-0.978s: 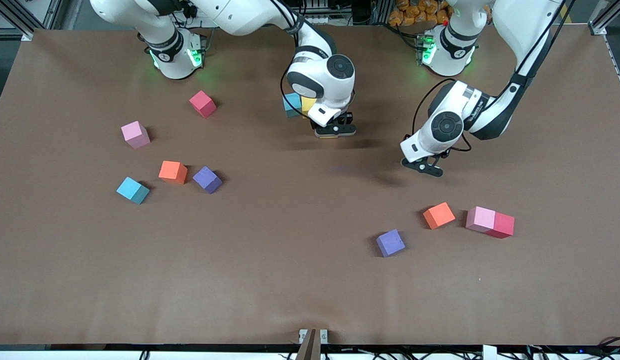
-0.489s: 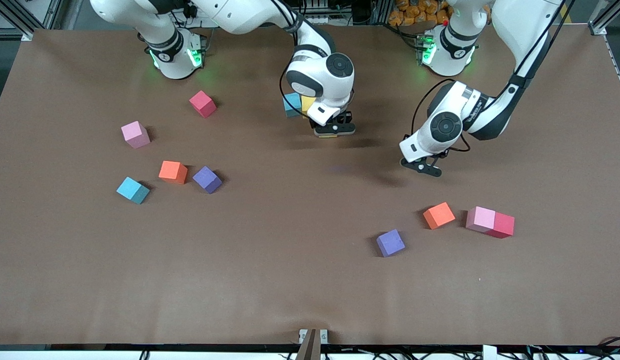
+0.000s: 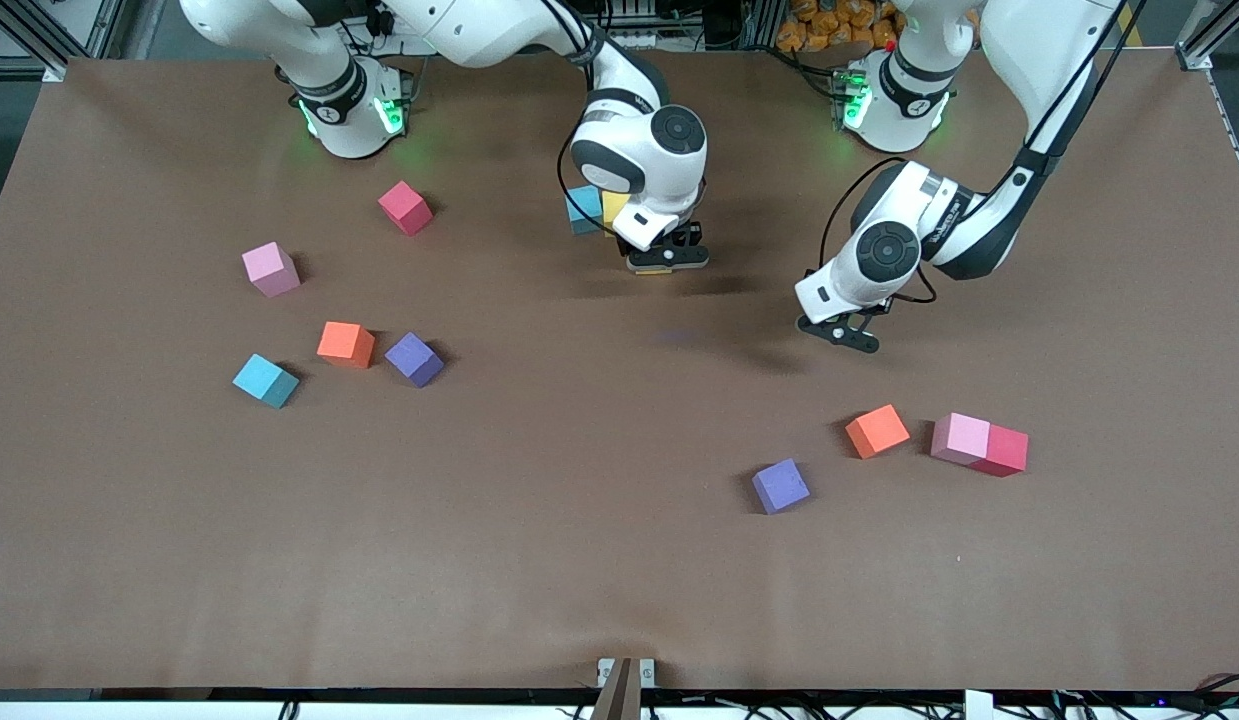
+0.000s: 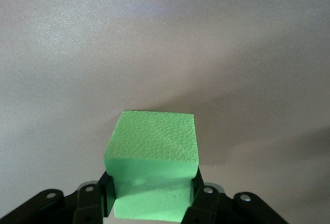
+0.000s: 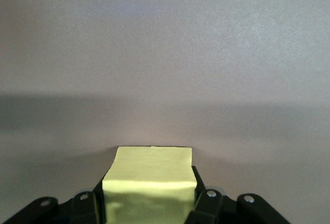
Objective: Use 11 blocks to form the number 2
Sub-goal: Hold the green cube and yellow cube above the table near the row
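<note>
a green block [image 4: 153, 170] is gripped in the left gripper [image 3: 839, 334], seen right of centre in the front view, over bare desk [image 3: 599, 560]. a yellow block [image 5: 150, 185] is clamped in the right gripper [image 3: 666, 259] at upper centre, beside a cyan block [image 3: 582, 209] and another yellow block [image 3: 615, 207]. pink, orange, purple and cyan blocks are scattered at mid-left; an orange block [image 3: 877, 431], a purple block [image 3: 781, 486] and a pink block [image 3: 960, 438] touching a red cube [image 3: 1002, 451] are seen at lower right.

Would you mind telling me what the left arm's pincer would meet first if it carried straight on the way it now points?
Most likely the bare table. The left pincer points down, shut on a green block, and its wrist view shows only tabletop ahead; depth is unclear.
</note>
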`<state>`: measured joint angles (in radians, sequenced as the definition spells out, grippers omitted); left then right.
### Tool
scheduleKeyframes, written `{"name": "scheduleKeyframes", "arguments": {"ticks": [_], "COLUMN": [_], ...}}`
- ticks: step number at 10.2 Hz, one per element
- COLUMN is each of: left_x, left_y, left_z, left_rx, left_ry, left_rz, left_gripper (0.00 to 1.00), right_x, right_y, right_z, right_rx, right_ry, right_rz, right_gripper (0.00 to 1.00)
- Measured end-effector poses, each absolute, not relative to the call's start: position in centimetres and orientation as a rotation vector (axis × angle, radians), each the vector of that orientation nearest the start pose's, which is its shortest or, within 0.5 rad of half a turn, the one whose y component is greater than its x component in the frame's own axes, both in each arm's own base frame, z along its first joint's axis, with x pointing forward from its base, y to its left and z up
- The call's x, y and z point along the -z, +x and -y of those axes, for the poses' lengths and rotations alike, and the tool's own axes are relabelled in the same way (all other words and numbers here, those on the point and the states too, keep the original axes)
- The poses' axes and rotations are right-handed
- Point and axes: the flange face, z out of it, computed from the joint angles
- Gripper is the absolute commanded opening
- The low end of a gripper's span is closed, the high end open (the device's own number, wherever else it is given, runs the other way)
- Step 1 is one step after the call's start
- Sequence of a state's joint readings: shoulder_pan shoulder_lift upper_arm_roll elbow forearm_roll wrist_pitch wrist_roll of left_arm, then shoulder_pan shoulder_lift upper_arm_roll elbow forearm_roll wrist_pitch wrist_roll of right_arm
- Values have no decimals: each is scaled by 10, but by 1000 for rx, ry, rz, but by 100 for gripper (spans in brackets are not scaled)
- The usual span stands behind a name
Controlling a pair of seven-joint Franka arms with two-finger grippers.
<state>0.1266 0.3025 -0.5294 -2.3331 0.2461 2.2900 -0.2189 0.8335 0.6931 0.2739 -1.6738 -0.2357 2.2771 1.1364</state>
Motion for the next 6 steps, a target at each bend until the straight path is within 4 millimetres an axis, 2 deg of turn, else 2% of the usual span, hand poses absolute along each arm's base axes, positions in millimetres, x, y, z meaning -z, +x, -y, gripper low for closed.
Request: {"name": "scheduleKeyframes", "arguments": {"ticks": [6], "left_x": [-209], "left_y": [450], "left_z": [194], "left_rx": [-391], "left_ry": [-2974], "left_rz": [-559], "left_gripper": [45], "right_x": [-206], "right_y": [320], "right_z": [-593], "right_rx": [-38], "right_ry": [-3189], "right_rz": [106], "right_gripper": [0]}}
